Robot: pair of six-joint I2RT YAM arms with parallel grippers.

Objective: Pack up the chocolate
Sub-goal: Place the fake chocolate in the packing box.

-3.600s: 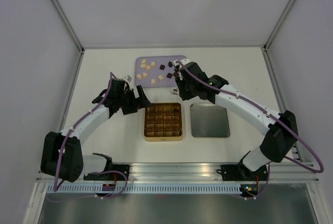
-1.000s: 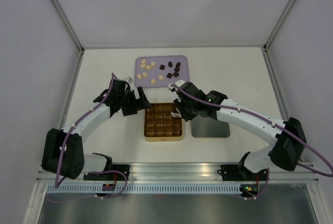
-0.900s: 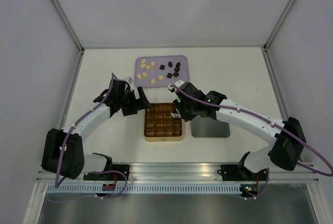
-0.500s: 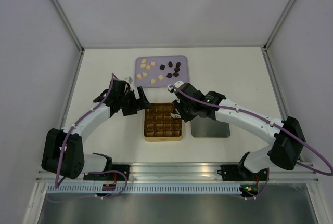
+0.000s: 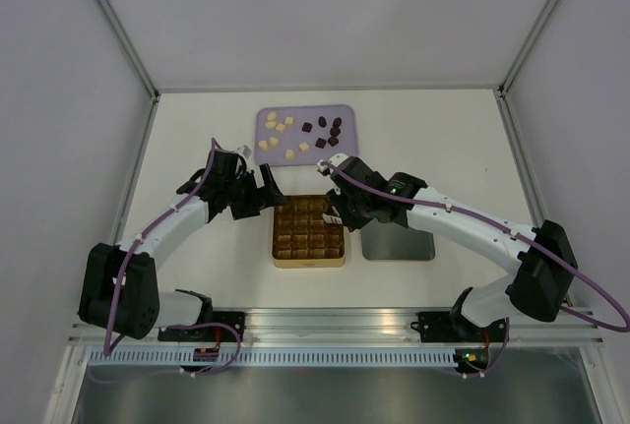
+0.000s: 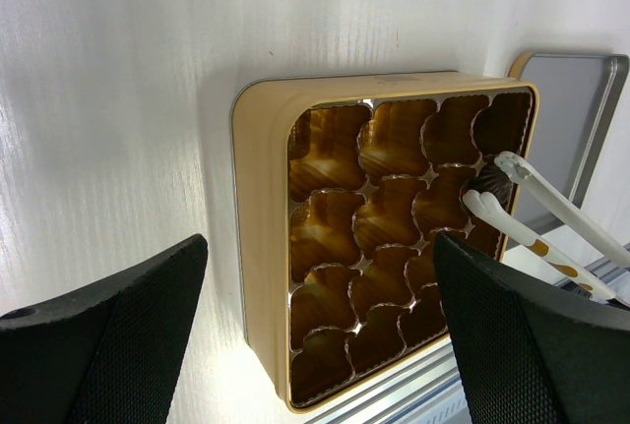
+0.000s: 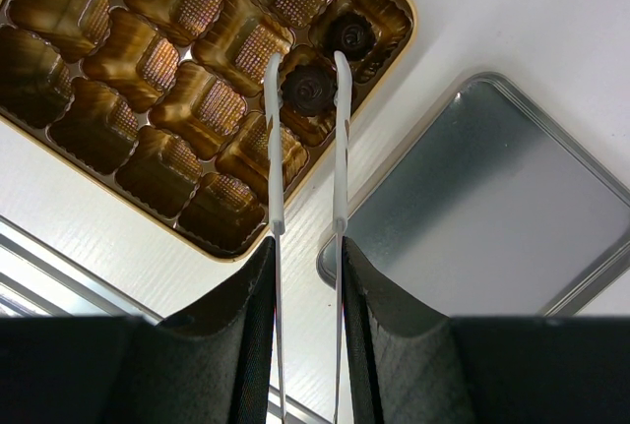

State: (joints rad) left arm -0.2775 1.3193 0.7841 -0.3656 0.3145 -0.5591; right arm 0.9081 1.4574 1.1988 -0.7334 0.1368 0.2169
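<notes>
Right gripper (image 7: 305, 345): jaws narrow, clamped on the two arms of the tweezers (image 7: 275, 168). The tweezer tips flank a dark chocolate piece (image 7: 308, 88) sitting in a right-column cell of the gold tin (image 7: 157, 163), next to the corner cell. Tips are just beside the piece; cannot tell if they pinch it or have let go.

Left gripper (image 5: 266, 186): jaws wide, holding nothing, hovering just left of the tin.

Step, as judged: seating one dark piece. A second dark piece (image 7: 349, 35) occupies the adjacent corner cell; all other cells visible are bare. Early in the job.

Next move calls for spreading the tips, a straight lift clear of the cell walls, then a reach back to the lavender tray (image 5: 303, 112).

The rest of the chocolate (image 5: 280, 128) lies loose on the tray: cream cubes left, dark lumps right. The silver lid (image 7: 472, 198) lies just right of the tin.
</notes>
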